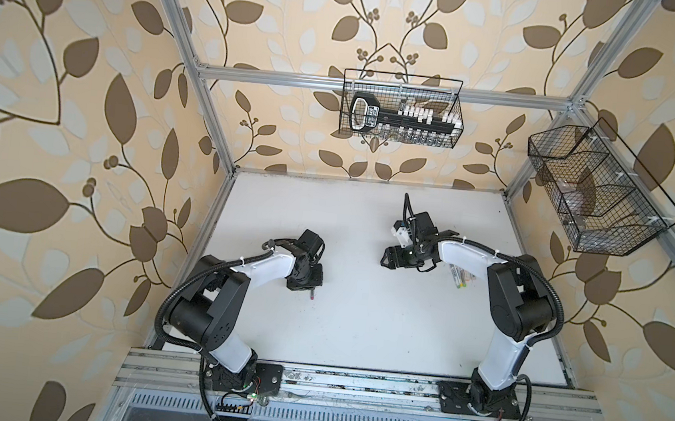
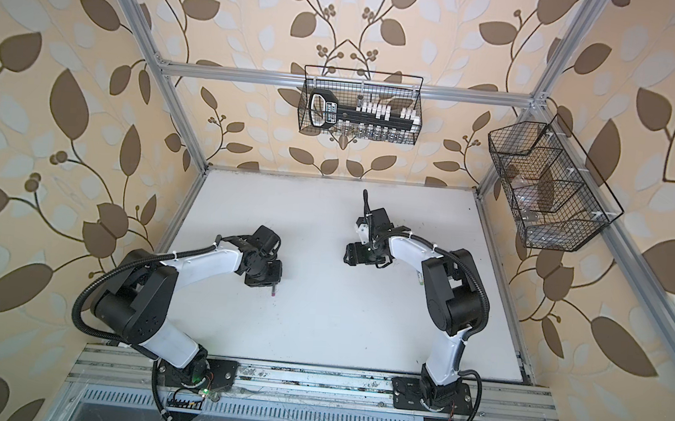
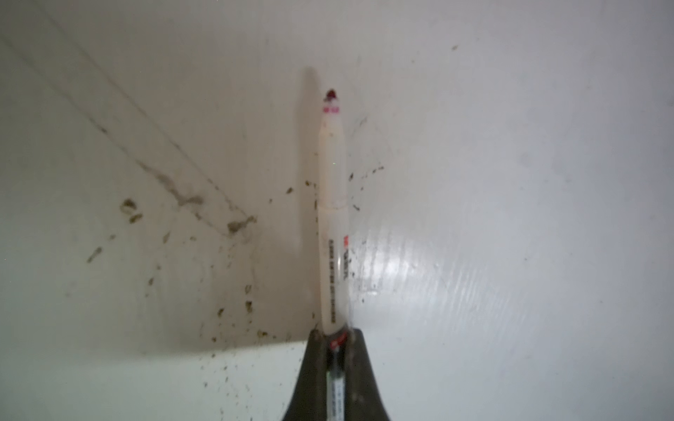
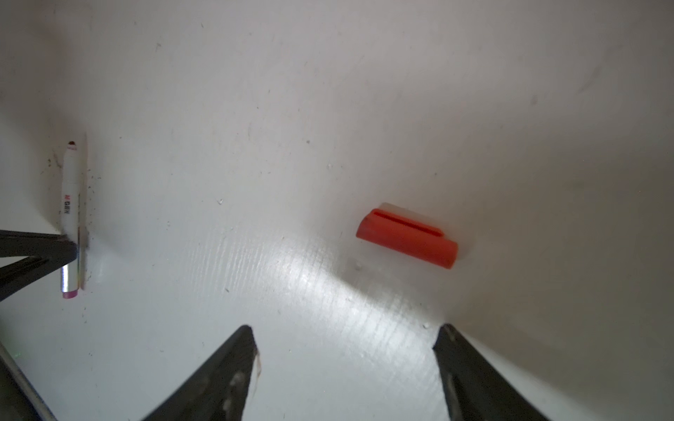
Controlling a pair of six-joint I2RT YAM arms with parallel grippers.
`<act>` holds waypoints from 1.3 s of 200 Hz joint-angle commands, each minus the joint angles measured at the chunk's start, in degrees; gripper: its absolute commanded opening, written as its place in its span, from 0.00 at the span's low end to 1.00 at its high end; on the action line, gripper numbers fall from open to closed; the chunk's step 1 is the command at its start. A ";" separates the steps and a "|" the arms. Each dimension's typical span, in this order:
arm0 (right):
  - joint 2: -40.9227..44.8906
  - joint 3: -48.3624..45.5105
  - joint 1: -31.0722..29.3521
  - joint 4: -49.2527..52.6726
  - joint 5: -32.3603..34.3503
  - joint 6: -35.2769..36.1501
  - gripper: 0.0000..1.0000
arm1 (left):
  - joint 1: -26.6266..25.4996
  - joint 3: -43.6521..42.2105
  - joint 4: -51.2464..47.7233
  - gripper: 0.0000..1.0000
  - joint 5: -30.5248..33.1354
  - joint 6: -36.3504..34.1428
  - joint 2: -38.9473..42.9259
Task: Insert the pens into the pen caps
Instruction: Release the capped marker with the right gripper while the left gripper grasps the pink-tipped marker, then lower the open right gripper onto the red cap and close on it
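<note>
My left gripper [image 3: 333,333] is shut on a white pen [image 3: 332,218] with a red tip and dark lettering, which sticks out straight ahead of the jaws, close over the white table. The same pen [image 4: 71,189] shows in the right wrist view, clamped by the left fingers [image 4: 36,251]. In both top views only its pink end [image 1: 312,296] [image 2: 274,293] peeks out below the left gripper. A red pen cap [image 4: 406,237] lies on its side ahead of my right gripper [image 4: 346,330], which is open and empty. The cap is hidden in both top views.
More pens [image 1: 461,278] lie together on the table under the right forearm. A wire basket [image 1: 401,109] with tools hangs on the back rail and another basket [image 1: 596,192] on the right rail. Dark smudges [image 3: 233,226] mark the table near the held pen.
</note>
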State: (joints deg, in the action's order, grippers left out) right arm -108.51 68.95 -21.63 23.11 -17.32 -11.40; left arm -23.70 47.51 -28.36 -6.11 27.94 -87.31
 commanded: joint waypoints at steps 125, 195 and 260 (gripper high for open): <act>-9.94 11.18 -1.09 2.00 3.80 -1.52 0.81 | -0.33 1.98 -12.58 0.00 0.47 -3.20 24.68; -13.22 16.91 -2.73 8.71 11.40 0.72 0.52 | -0.38 1.54 -12.77 0.00 0.67 -3.33 25.95; -14.01 18.14 -2.46 8.79 9.99 0.37 0.37 | -0.38 1.28 -12.77 0.00 0.35 -3.40 26.75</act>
State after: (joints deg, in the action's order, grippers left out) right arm -120.42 85.49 -24.14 29.82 -7.46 -11.33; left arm -23.68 47.37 -39.75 -6.90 25.45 -62.24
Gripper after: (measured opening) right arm 0.371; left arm 0.066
